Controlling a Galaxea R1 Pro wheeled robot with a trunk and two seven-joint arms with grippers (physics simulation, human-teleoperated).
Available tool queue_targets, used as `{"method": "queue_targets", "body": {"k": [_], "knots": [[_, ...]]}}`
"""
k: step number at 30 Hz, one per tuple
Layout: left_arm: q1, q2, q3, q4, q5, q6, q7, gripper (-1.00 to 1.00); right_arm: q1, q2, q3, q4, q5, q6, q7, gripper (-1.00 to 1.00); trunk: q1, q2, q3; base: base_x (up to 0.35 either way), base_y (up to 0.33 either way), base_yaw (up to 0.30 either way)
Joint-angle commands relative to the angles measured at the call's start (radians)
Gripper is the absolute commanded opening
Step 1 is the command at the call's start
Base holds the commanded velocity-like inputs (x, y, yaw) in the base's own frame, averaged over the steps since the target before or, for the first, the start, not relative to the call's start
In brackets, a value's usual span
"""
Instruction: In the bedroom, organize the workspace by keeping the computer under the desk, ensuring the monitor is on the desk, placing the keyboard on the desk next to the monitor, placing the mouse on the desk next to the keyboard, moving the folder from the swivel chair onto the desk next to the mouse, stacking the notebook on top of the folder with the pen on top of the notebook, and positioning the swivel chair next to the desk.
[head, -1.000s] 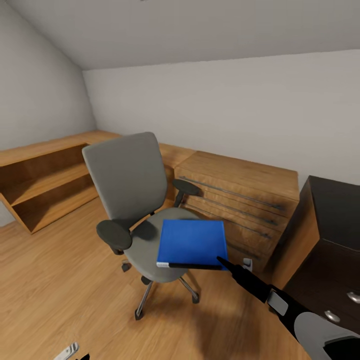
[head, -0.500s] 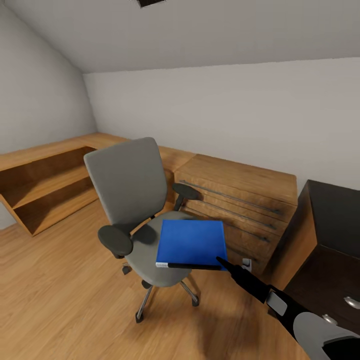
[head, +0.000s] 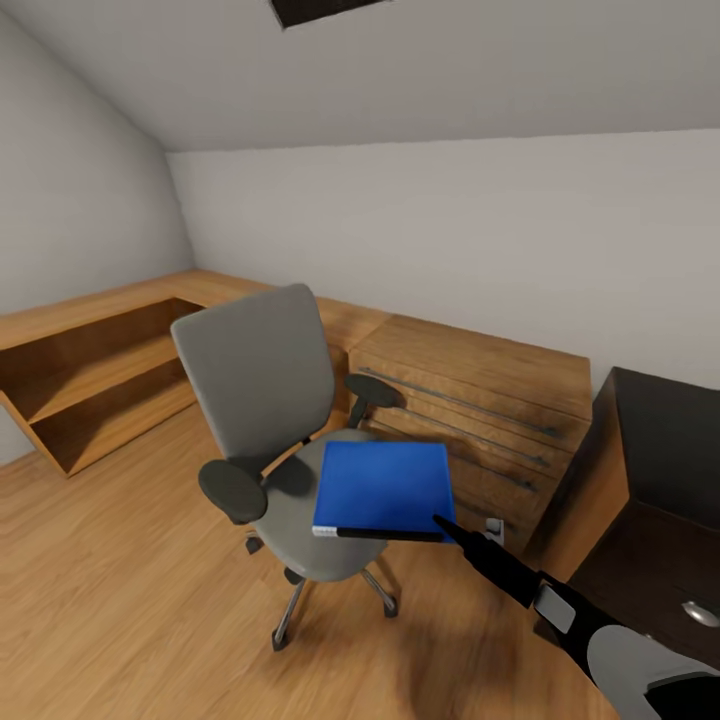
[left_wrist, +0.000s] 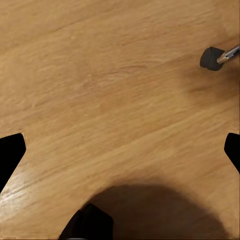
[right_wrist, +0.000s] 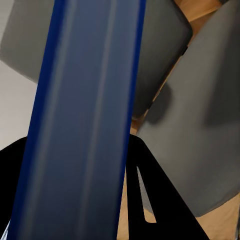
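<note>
Head view shows the right hand (head: 447, 528) gripping the near right corner of the blue folder (head: 385, 487), held flat above the seat of the grey swivel chair (head: 262, 400). Behind the chair stand low oak shelving (head: 90, 375) at far left and oak drawers (head: 480, 410) to the right. From the left wrist, the left hand (left_wrist: 120, 150) hangs with fingers spread apart over the wood floor (left_wrist: 100, 75), near a chair castor (left_wrist: 212, 58).
</note>
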Motion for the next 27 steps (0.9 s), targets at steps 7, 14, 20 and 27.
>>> {"method": "queue_targets", "body": {"k": [7,14,20,27], "knots": [[0.0,-0.014,-0.001,0.026,0.009,-0.006,-0.002,1.0,0.0,0.0,0.008,0.001,-0.01,0.01,0.001,-1.0,-0.027,0.049,0.021,0.0,0.0,0.0],[0.0,-0.037,-0.031,0.136,0.007,-0.167,-0.003,1.0,0.0,0.001,0.009,0.001,-0.009,0.01,0.0,-1.0,-0.054,0.098,0.043,0.0,0.0,0.0],[0.0,-0.042,-0.038,0.162,0.007,-0.239,-0.003,1.0,0.0,0.002,0.009,0.001,-0.009,0.009,0.001,-1.0,-0.077,0.14,0.062,0.0,0.0,0.0],[0.0,-0.043,-0.04,0.165,0.005,-0.254,-0.003,1.0,0.0,0.011,0.009,0.0,-0.009,0.01,0.002,-1.0,-0.104,0.189,0.087,0.0,0.0,-0.079]]}}
